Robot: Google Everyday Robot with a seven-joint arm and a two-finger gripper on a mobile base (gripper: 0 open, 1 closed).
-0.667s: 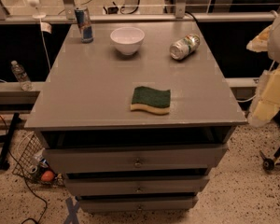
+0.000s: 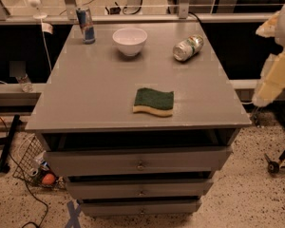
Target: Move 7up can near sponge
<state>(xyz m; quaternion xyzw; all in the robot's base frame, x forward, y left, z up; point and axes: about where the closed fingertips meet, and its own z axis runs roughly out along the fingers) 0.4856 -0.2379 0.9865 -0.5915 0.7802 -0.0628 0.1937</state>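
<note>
Right of table (image 2: 95, 89), gripper (image 2: 270, 87) hangs tilted down; fully open

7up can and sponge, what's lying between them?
Nothing: bare tabletop between 7up can and sponge, in the camera view. The end effector sits off its right side.

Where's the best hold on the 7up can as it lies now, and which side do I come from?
I'd take the 7up can across the middle of its round body, from above. It lies on its side, shiny top toward the table's front-left, so turn the gripper square to its long axis. The gripper is beyond the table's right edge; the bowl stands apart, leaving room.
</note>
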